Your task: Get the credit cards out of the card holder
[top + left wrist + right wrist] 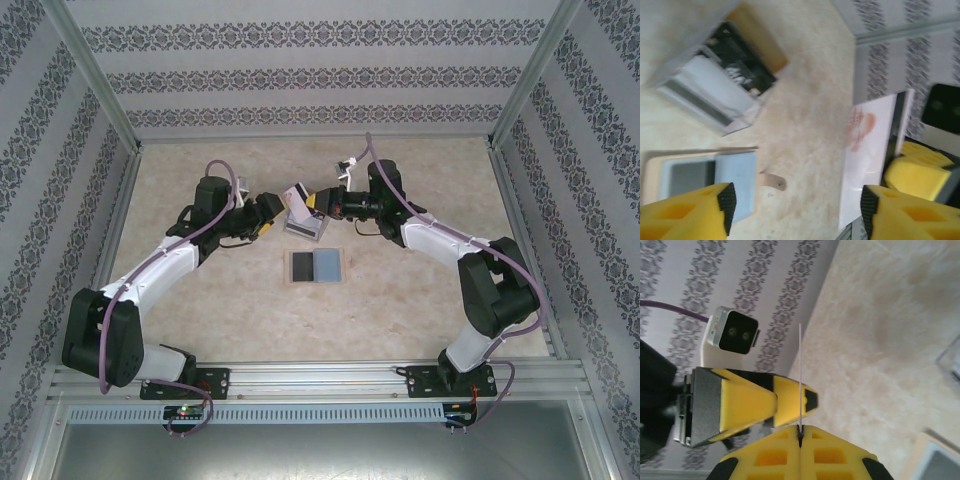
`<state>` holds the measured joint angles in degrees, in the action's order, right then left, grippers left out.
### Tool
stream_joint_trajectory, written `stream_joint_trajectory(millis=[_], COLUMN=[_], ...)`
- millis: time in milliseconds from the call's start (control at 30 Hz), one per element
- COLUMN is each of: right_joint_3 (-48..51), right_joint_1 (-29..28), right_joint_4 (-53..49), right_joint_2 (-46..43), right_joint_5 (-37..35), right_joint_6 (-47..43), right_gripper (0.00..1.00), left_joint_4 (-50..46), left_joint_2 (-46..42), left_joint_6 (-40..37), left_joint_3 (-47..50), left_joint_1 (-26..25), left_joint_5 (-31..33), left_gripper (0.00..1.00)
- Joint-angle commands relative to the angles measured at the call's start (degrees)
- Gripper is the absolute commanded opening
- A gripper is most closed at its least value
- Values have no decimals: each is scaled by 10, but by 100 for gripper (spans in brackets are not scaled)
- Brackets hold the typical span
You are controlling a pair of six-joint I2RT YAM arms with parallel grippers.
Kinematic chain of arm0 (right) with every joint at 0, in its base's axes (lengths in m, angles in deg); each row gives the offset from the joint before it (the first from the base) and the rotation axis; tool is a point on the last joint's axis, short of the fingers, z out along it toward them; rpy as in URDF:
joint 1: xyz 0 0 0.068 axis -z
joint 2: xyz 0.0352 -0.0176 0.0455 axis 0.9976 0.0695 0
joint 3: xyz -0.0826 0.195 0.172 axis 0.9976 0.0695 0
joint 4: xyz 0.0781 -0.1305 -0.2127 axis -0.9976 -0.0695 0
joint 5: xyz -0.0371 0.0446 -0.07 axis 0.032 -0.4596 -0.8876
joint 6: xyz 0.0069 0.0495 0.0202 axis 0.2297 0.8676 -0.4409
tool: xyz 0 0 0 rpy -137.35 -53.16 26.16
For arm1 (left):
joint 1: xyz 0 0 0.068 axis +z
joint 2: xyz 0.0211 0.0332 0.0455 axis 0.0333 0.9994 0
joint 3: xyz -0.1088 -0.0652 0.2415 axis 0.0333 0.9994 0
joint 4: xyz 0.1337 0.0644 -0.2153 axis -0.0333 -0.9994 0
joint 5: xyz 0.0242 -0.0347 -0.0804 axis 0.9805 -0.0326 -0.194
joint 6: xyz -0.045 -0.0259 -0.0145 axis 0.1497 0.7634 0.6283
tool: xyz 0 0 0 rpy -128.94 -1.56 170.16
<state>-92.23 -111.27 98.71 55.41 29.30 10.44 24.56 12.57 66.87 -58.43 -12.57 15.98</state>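
Mid-table, just above the lying card holder (pixel 305 227): pinching a white credit card (pixel 870 150) in the clenched right gripper (pixel 800 432), left gripper (pixel 797 202) released. Next, likely: laying it beside the framed tray (pixel 315 266) nearby.

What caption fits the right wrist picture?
The right arm's fingers pinch a thin card edge-on above the table.

Card holder (pixel 305 225): we note a translucent grey case, tan-edged, on the table (pixel 420 300).
Framed tray (pixel 315 266): dark and grey-blue sections, side by side.
Raised card (pixel 870 150): white, clamped by right pincer (pixel 800 439).
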Motion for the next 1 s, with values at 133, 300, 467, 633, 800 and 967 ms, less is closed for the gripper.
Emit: stream_joint_trajectory(millis=[133,300,467,633,800,967], right_joint_3=[-87,-132,-203,-260,-281,-294], right_joint_1=[-17,-23,-27,-29,-33,-35], right_joint_4=[-239,-272,-313,-356,-381,-400], right_joint_2=[10,56,124,168,199,219], right_joint_5=[-192,-223,-199,-181,-165,-166], right_joint_6=[-327,-462,-566,-612,-652,-672], right_gripper=[0,0,0,0,0,0], left_joint_4=[-208,-233,-233,-226,-220,-211], left_joint_2=[-3,-12,-12,-10,-4,4], left_joint_6=[-124,-150,-153,-149,-148,-147], left_joint_3=[-32,-24,-13,-2,1,1], left_joint_1=[37,48,54,57,58,58], left_joint_5=[124,155,146,132,120,109], left_gripper=[95,99,99,99,99,99])
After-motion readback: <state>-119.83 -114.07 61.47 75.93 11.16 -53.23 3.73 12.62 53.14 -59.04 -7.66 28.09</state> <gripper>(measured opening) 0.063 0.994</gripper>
